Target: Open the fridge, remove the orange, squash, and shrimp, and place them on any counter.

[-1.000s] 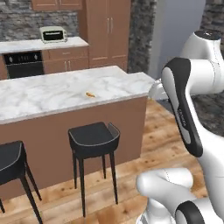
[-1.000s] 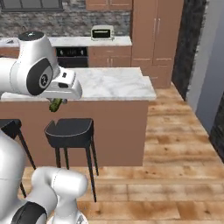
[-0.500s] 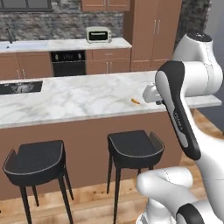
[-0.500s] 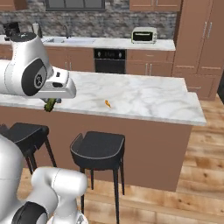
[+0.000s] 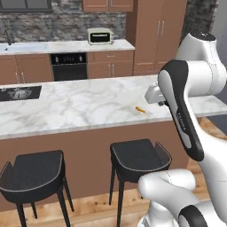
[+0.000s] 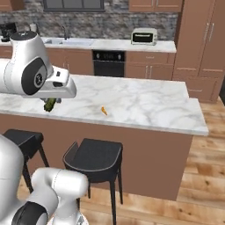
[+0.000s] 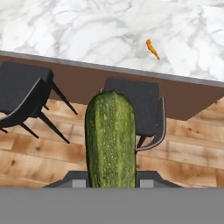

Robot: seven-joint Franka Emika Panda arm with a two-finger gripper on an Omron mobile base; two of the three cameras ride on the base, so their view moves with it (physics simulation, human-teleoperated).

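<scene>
Stools: two black bar stools (image 6: 94, 156) stand on the wood floor against the brown side of the island, one near the left end and one under the middle of the top.
Squash: the dark green squash (image 7: 110, 140) sticks straight out from the gripper in the hand view; in the right base view it shows as a small green end (image 6: 50, 104) below the white hand, over the near edge of the island's left part.
Gripper: the gripper (image 7: 109, 181) is closed partway onto the squash, its dark fingertips (image 7: 76, 181) pressed to either side of the vegetable's lower end, which hides most of them.
Shrimp: the tiny orange shrimp (image 6: 103, 110) lies alone on the marble, to the right of the held squash and set back a little from the near edge; the left base view shows it (image 5: 140, 109) just left of the arm's hand.
Counter: the white, grey-veined counter (image 6: 145, 103) runs across both base views on its brown wooden base.
Back wall: a pale toaster oven (image 6: 144, 36) sits on the rear worktop, above wooden cabinets and right of a black oven front (image 6: 108, 63).
</scene>
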